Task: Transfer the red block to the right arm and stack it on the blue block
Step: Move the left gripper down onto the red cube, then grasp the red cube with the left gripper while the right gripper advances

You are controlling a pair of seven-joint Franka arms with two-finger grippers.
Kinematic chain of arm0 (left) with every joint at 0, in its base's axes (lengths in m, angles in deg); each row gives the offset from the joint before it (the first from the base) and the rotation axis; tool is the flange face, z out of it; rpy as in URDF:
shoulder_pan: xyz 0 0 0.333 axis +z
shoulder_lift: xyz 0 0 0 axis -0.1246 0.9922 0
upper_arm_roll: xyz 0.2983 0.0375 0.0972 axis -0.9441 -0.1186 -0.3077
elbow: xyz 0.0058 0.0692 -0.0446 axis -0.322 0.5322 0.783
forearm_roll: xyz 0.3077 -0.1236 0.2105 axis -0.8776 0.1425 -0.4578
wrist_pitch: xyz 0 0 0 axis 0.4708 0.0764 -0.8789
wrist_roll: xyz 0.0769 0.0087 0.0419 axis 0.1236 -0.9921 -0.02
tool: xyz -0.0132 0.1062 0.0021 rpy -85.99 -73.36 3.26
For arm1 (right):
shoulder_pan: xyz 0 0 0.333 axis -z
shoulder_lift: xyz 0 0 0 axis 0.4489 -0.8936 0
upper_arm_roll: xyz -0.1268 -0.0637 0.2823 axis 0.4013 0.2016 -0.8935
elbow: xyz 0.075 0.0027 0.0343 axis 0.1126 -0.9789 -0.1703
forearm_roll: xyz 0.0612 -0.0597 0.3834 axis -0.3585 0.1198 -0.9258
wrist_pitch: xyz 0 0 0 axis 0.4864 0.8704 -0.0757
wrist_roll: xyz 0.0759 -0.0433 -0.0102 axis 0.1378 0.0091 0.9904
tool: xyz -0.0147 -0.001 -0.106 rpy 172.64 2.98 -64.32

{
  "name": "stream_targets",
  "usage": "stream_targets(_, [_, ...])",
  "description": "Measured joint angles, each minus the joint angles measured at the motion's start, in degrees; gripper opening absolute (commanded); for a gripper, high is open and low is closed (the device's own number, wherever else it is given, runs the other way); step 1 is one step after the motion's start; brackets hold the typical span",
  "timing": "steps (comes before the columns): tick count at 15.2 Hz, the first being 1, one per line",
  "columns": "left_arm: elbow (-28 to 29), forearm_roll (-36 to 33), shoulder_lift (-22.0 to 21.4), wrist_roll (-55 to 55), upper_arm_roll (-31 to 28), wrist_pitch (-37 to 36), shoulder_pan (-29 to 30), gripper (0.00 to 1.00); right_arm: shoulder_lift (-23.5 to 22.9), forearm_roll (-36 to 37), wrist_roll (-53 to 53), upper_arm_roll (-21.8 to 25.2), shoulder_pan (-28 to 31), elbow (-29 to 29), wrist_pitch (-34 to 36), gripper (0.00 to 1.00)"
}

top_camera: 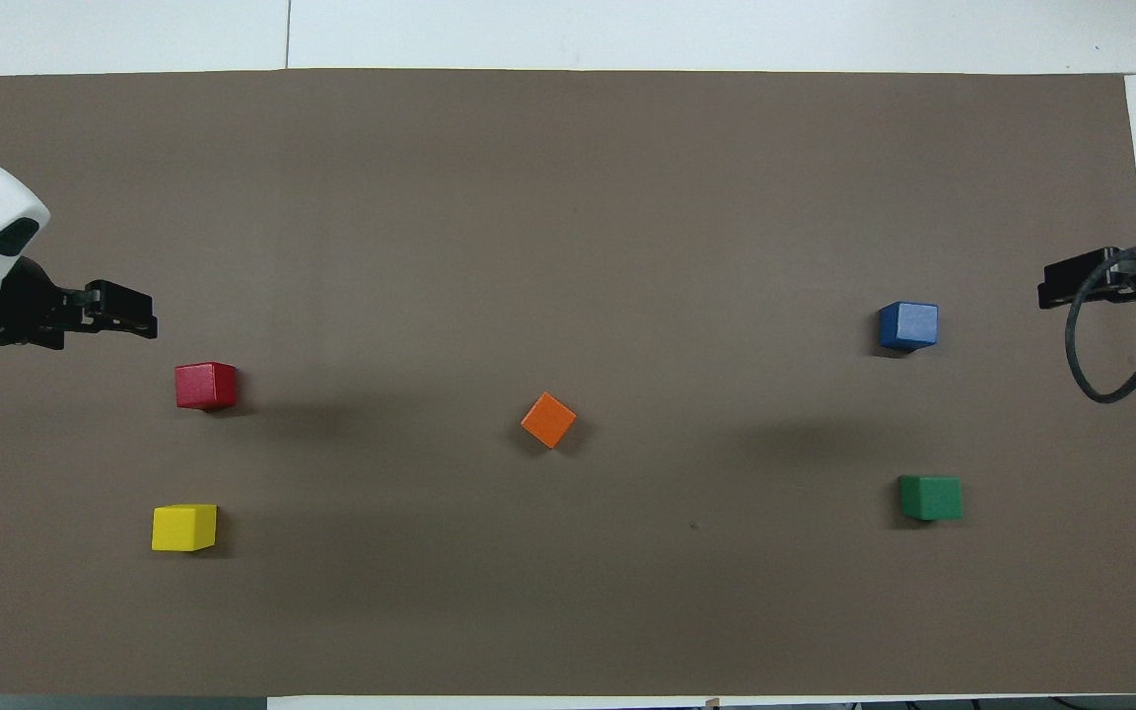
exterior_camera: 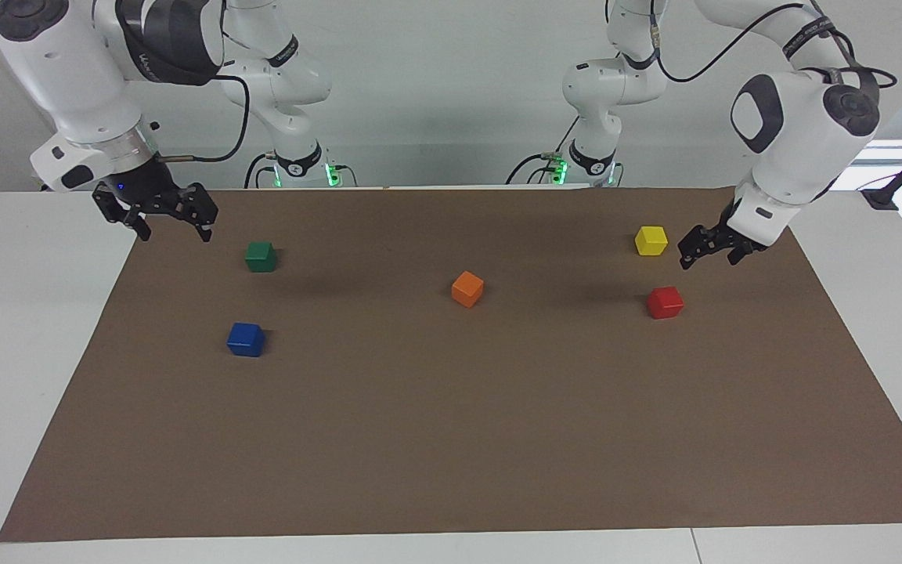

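Nothing done yet: right gripper [exterior_camera: 160, 221] waiting agape at the mat's [exterior_camera: 451, 439] edge beside the glossy blue block [exterior_camera: 246, 339], which sits bare toward the right arm's [exterior_camera: 83, 94] end; smooth red block [exterior_camera: 665, 301] untouched on matte brown paper; left gripper [exterior_camera: 708, 251] spread empty above it.

A brown paper mat [top_camera: 568, 197] carries five small glossy cubes, all apart: red block [top_camera: 204, 386], yellow cube [top_camera: 183, 528], orange cube [top_camera: 548, 420], blue block [top_camera: 908, 325], green cube [top_camera: 931, 498]. The black left gripper [top_camera: 139, 320] hangs beside the red block; the black right gripper [top_camera: 1051, 286] beside the blue block.
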Motion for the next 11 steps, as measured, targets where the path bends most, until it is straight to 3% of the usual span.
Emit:
stream_targets(6, [7.72,-0.17,0.20,-0.01,-0.16,8.60,0.39,1.00,0.31,-9.37,0.00,-0.04,-0.26,-2.06,-2.13,1.00])
stream_targets(11, [13.09,-0.20,0.82,-0.03,-0.16,16.34,0.68,1.00,0.24,-25.53,3.29,0.02,0.02,-4.40,-2.49,1.00])
